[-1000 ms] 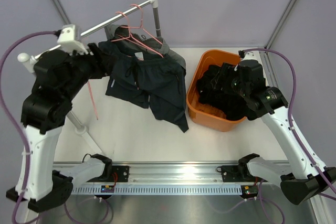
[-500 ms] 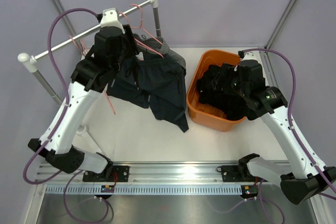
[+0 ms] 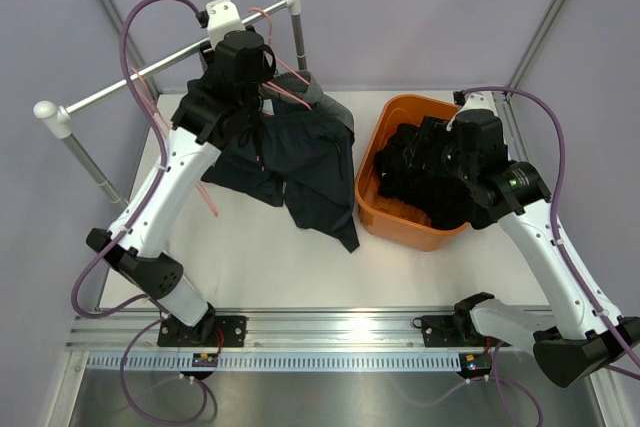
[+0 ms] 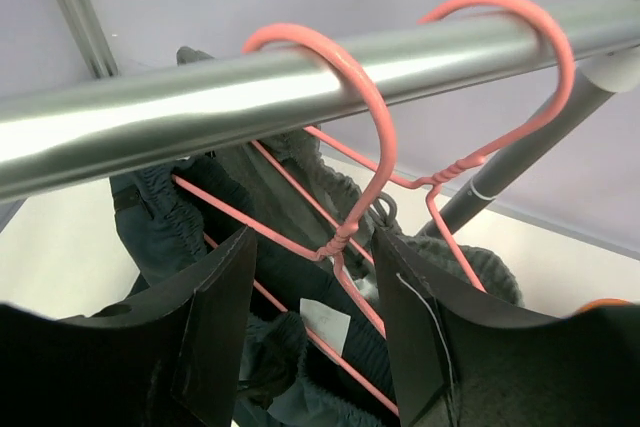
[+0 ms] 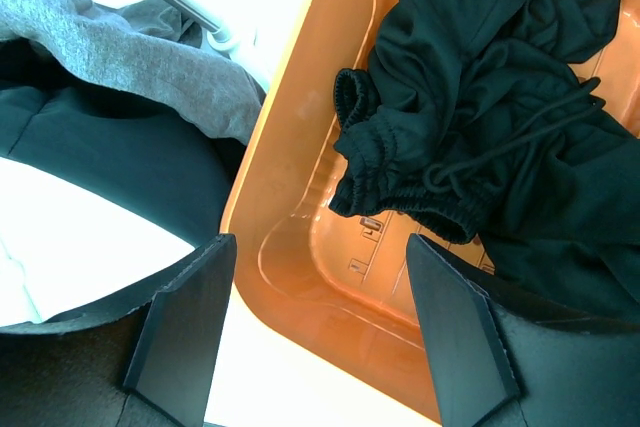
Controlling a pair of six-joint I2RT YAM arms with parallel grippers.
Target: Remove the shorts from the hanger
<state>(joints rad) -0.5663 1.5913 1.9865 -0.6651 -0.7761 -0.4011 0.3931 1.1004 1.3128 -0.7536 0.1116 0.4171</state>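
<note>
Currently three pink hangers (image 4: 372,127) (image 4: 562,67) share the rail (image 4: 200,112) with navy shorts (image 3: 290,162) and grey shorts (image 5: 120,47); one black pair (image 5: 500,97) fills the orange basket (image 5: 290,197); left gripper (image 4: 315,242) and right gripper (image 5: 320,247) both spread.

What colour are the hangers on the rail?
The hangers are pink, clearest in the left wrist view.

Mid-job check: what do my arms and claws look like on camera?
The left arm and right arm match: white links, black joints and bases, a purple cable looping along each. The left claw and right claw each have two flat, black, wedge-shaped fingers.
</note>
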